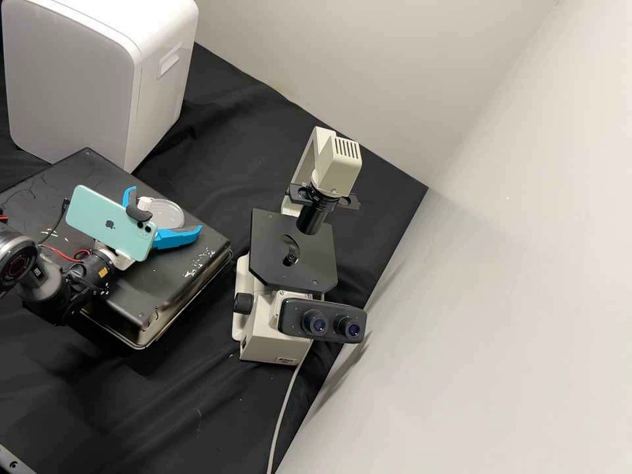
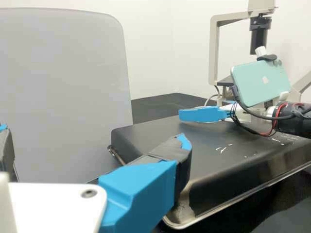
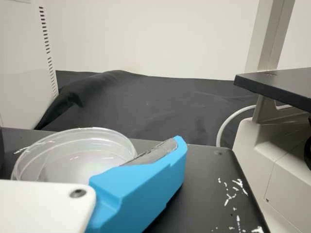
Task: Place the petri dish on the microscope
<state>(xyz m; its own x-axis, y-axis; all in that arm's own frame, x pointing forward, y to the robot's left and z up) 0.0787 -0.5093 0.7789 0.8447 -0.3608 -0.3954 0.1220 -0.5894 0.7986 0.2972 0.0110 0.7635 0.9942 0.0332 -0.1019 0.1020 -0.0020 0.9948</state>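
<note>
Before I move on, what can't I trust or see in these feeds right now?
Grip: whether the right hand is closed on the petri dish. The phone covers part of the hand in the high view, and the right wrist view's edge cuts off its other side.
Stage opening: it is in plain view in the high view, but the right wrist view sees the stage nearly edge-on.
Dish contents: clear plastic, too faint to tell.

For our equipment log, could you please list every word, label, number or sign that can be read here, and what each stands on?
No text reads clearly in any view.
On the cream-and-black microscope: a small white label with dark lettering low on the front of its base, too small to read.
On the back of the mint-green phone: a pale logo, no letters.
</note>
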